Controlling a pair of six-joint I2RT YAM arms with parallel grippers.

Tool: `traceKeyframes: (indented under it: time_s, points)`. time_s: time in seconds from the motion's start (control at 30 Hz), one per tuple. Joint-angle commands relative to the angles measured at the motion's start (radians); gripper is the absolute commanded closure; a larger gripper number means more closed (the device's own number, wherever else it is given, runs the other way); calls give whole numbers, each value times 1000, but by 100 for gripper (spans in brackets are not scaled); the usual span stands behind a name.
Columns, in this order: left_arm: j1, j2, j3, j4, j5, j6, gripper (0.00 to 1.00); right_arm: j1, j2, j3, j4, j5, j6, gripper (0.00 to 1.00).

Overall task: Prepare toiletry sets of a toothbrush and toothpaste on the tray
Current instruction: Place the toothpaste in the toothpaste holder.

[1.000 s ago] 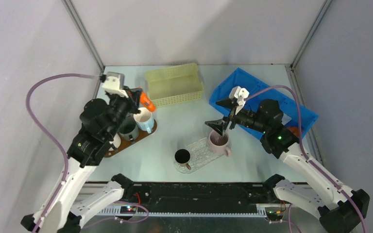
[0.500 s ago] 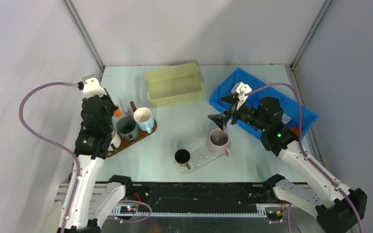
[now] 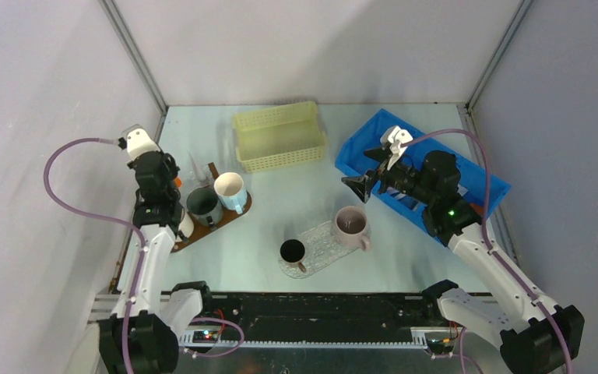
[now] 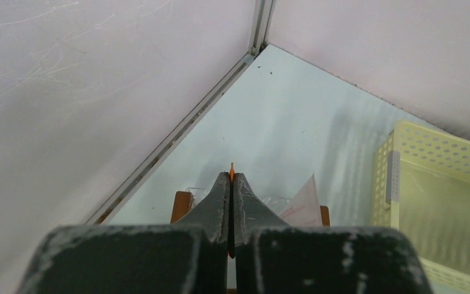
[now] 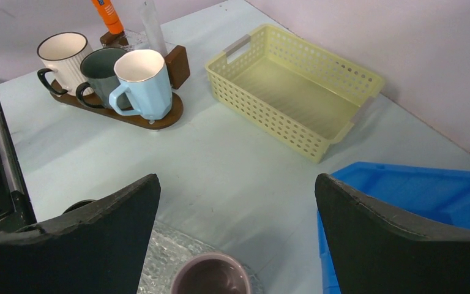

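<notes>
My left gripper [image 4: 231,176] is shut on the flat end of an orange tube [image 4: 231,168], holding it upright at the far left end of the wooden tray [image 3: 237,210]; the tube also shows in the right wrist view [image 5: 108,15]. A pale tube [image 4: 303,197] stands beside it, by a wooden block [image 5: 177,59]. My right gripper [image 5: 235,184] is open and empty, above the pink mug [image 5: 212,278], which stands on the clear tray [image 3: 319,245]. I cannot make out what lies inside the pink mug. No toothbrush shows clearly.
White [image 5: 65,54], grey [image 5: 100,68] and light blue [image 5: 142,82] mugs stand on the wooden tray. A black mug [image 3: 292,251] is on the clear tray. An empty yellow basket [image 3: 280,136] is at the back, a blue bin [image 3: 424,160] at the right.
My left arm has swung left from above the light blue mug to the tray's far left end, keeping the orange tube. My right gripper has drawn back from the pink mug toward the blue bin.
</notes>
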Motion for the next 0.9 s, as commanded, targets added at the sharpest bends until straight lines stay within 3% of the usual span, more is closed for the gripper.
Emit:
traceKeyframes:
  time_s: [0.0, 0.47, 0.87]
  points:
    - [28, 48, -2, 206, 48, -36, 100, -14, 1, 42, 41, -21, -7, 0]
    - [37, 200, -2, 256, 74, -47, 100, -58, 16, 43, 61, -29, -1, 1]
    - [39, 240, -22, 235, 90, -56, 100, -81, 49, 43, 91, -38, 12, 1]
